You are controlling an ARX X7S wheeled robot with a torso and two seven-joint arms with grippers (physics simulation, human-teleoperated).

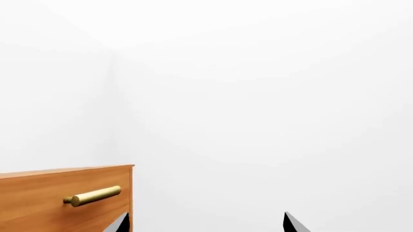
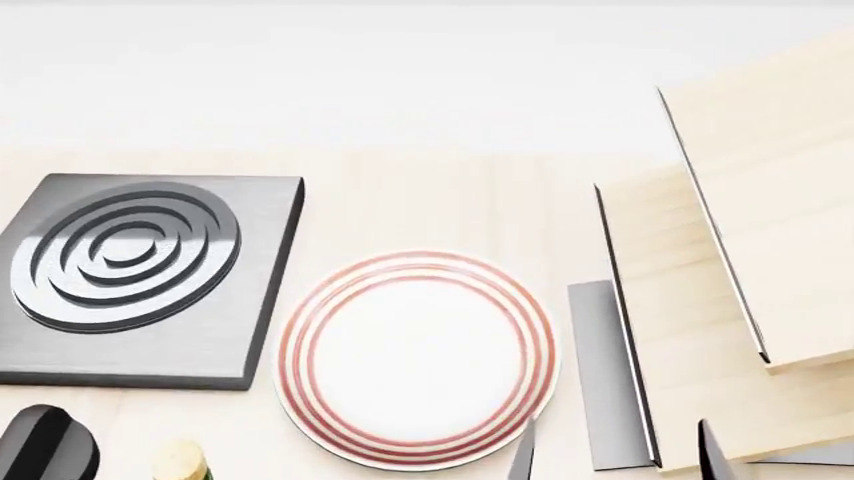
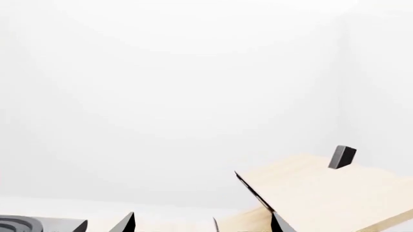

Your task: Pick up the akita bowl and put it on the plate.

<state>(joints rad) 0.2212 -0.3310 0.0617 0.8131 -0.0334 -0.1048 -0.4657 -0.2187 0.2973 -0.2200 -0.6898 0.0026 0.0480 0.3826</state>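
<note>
We cannot find the akita bowl in any of our three views, and that is the main risk: reaching without having located it, we could sweep an arm into something on the counter. The flat round white plate with concentric red rings [image 2: 416,358] lies bare on the pale wooden counter [image 2: 441,200], just beside the dark grey square burner with raised rings [image 2: 140,280] on one side and a tilted light wooden rack of boards [image 2: 747,270] on the other. A low approach past that rack could clip its edges or nudge the plate.

Our right gripper [image 3: 203,223] shows only two dark fingertips, set well apart, nothing between them; it points out level over the counter toward the white wall. In the head view its tips peek in at the lower edge near the plate. Our left gripper [image 1: 205,223] is likewise spread and empty, aimed at the wall beside a brown wooden cabinet [image 1: 38,203] with a brass handle [image 1: 94,195].
</note>
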